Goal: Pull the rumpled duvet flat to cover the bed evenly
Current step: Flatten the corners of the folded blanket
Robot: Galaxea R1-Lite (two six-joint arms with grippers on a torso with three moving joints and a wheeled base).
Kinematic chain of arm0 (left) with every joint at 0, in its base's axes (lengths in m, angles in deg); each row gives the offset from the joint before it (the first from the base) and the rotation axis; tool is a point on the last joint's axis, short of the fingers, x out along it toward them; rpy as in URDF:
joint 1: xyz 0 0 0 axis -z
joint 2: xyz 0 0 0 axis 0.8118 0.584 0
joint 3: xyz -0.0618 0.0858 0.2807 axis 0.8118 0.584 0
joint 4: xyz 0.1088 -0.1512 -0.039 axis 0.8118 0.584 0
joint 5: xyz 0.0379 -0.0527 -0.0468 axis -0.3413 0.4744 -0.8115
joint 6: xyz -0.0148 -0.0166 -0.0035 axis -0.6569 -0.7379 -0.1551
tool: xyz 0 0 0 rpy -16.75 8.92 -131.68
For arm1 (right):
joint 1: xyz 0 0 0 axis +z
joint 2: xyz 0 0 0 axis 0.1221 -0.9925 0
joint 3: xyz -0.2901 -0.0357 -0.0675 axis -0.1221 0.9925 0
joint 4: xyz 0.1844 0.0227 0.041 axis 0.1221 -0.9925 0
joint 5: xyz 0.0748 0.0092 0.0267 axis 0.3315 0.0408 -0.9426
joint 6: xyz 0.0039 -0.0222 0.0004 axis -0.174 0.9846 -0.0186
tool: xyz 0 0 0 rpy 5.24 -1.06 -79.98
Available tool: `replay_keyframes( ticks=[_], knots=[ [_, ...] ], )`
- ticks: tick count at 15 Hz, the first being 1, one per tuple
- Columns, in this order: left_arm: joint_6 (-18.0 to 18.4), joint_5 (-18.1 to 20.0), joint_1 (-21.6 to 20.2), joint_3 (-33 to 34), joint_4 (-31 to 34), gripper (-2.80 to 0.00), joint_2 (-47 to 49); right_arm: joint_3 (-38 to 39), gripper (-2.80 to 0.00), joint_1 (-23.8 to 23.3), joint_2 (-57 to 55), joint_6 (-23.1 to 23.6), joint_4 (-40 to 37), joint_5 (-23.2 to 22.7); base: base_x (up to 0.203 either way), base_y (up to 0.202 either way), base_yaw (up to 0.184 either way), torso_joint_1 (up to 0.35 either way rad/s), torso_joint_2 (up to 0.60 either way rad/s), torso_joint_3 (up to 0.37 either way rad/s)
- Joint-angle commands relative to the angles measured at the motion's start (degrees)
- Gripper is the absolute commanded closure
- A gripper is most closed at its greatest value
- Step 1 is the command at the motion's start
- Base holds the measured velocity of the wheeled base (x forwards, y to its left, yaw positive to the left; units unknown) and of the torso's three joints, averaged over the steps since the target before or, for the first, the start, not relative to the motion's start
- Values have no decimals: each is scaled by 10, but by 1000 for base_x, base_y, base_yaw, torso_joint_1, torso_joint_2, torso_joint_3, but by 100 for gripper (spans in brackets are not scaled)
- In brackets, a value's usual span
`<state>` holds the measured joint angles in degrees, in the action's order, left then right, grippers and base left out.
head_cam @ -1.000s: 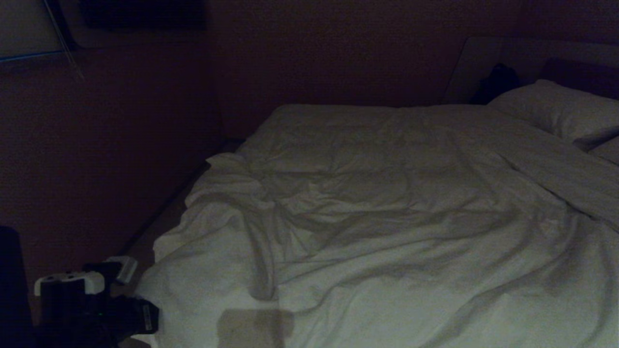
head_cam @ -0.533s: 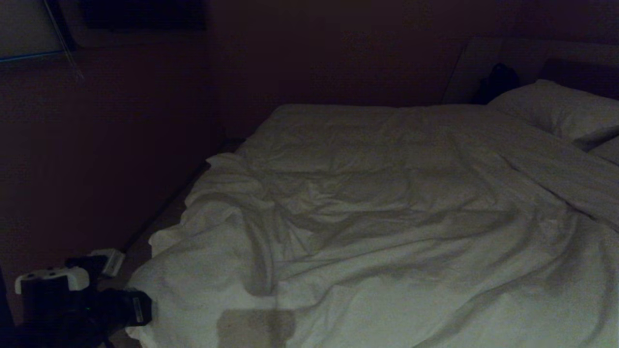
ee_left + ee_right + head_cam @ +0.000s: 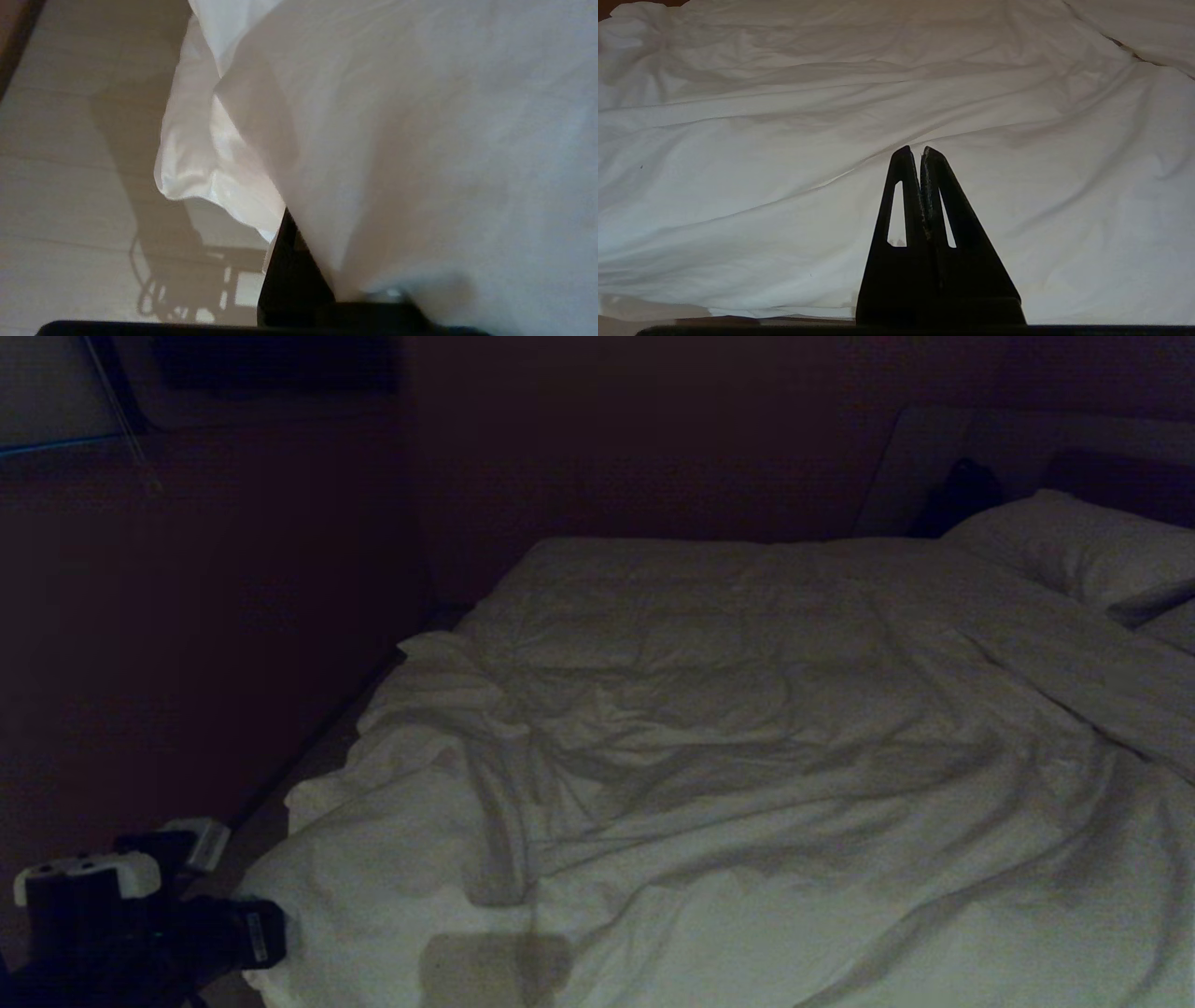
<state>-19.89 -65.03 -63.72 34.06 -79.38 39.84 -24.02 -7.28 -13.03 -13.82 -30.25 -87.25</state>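
The white duvet point(image 3: 709, 784) lies rumpled across the bed, creased most toward its left side, with its near left corner hanging over the bed's edge. My left gripper point(image 3: 261, 938) is low at that corner, beside the bed, shut on the duvet. In the left wrist view one dark finger point(image 3: 289, 270) shows under the draped duvet point(image 3: 420, 140); the other finger is hidden by fabric. My right gripper point(image 3: 921, 150) hovers over the duvet point(image 3: 784, 140), shut on nothing. It is outside the head view.
A white pillow point(image 3: 1074, 546) lies at the far right before the dark headboard point(image 3: 1120, 476). A dark wall point(image 3: 187, 663) runs close along the bed's left side. Pale wooden floor point(image 3: 70, 186) shows under the hanging corner.
My left gripper has moved left and slightly higher beside the bed, and the duvet's near left corner has come out with it. The right gripper has stayed still.
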Motion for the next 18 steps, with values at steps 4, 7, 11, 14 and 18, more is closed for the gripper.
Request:
replay_keyframes(
  ticks=[4,7,11,14,18],
  knots=[
    [2,11,0,0,33,0,-54,0,0,0,-1,0,0,0,0,0,0,0,0,0],
    [5,11,0,0,76,0,-108,0,0,0,-1,0,0,0,0,0,0,0,0,0],
    [16,-1,0,-5,123,0,-140,0,0,0,-1,0,0,0,0,0,0,0,0,0],
    [16,-45,0,-26,139,0,-137,0,0,0,-1,0,0,0,0,0,0,0,0,0],
    [15,-49,-43,-81,224,0,-164,0,0,0,-1,0,0,0,0,0,0,0,0,0]
  ],
)
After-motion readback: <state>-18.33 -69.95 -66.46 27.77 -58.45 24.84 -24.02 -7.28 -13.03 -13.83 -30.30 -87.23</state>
